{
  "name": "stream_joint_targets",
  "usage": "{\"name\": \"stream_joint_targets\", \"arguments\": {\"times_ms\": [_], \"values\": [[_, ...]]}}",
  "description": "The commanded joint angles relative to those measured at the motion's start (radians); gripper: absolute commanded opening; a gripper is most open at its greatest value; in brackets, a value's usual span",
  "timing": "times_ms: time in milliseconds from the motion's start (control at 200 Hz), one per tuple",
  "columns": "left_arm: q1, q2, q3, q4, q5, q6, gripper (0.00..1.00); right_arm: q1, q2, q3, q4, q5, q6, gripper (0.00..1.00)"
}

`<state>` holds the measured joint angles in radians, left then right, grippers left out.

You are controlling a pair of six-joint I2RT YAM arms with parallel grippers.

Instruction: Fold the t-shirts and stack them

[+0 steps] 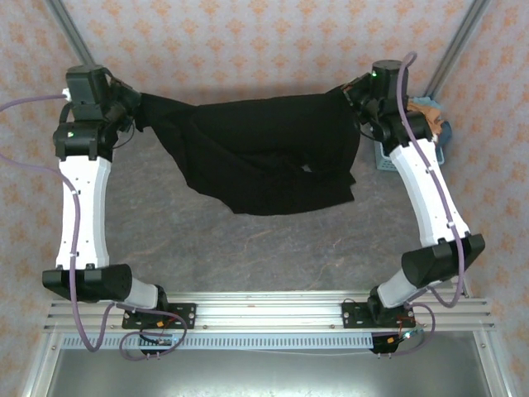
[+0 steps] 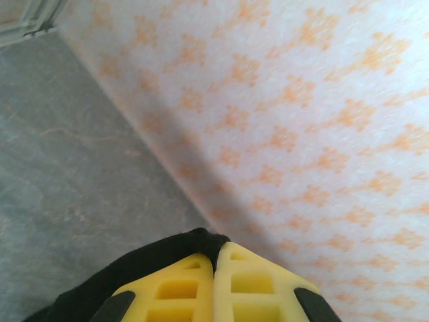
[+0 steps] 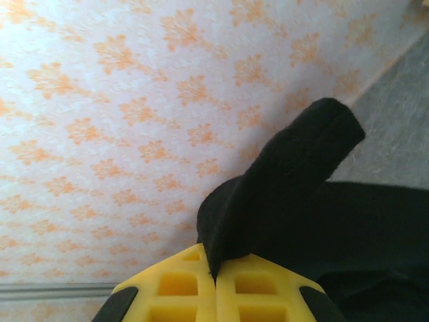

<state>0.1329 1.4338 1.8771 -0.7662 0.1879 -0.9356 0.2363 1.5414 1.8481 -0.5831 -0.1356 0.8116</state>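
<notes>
**Black tee stretched between both arms**

The black t-shirt (image 1: 264, 157) hangs over the table (image 1: 248, 248), spread between the two arms and sagging in the middle. The left jaws are pressed together on one upper corner of the cloth. The right jaws are clamped tight on the other corner, with a fold sticking up past them. An orange-tan t-shirt (image 1: 428, 107) sits atop the light blue basket (image 1: 387, 162) beside the right arm.

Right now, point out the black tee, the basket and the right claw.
black tee (image 1: 264, 157): top view, middle of the sagging cloth
basket (image 1: 387, 161): top view, mesh corner
right claw (image 3: 216, 268): right wrist view, between the fingertips
</notes>
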Motion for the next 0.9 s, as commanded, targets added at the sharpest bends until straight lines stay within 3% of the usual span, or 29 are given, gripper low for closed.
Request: {"name": "stream_joint_targets", "arguments": {"times_ms": [0, 265, 465, 656, 896], "values": [[0.032, -0.085, 0.045, 0.079, 0.011, -0.047, 0.0, -0.009, -0.122, 0.019, -0.032, 0.044, -0.087, 0.0], [0.059, -0.185, 0.129, 0.144, -0.033, -0.081, 0.0, -0.009, -0.385, -0.071, 0.08, 0.061, -0.167, 0.0], [0.061, -0.164, 0.313, 0.161, -0.112, -0.074, 0.0, -0.009, -0.437, -0.039, 0.147, 0.072, -0.179, 0.0], [0.06, -0.032, 0.512, 0.188, -0.148, -0.084, 0.0, -0.01, -0.364, 0.035, 0.18, 0.092, -0.179, 0.0], [0.023, 0.381, 0.725, 0.265, -0.075, -0.169, 0.0, -0.052, -0.014, 0.131, 0.168, 0.1, -0.143, 0.0]]}}
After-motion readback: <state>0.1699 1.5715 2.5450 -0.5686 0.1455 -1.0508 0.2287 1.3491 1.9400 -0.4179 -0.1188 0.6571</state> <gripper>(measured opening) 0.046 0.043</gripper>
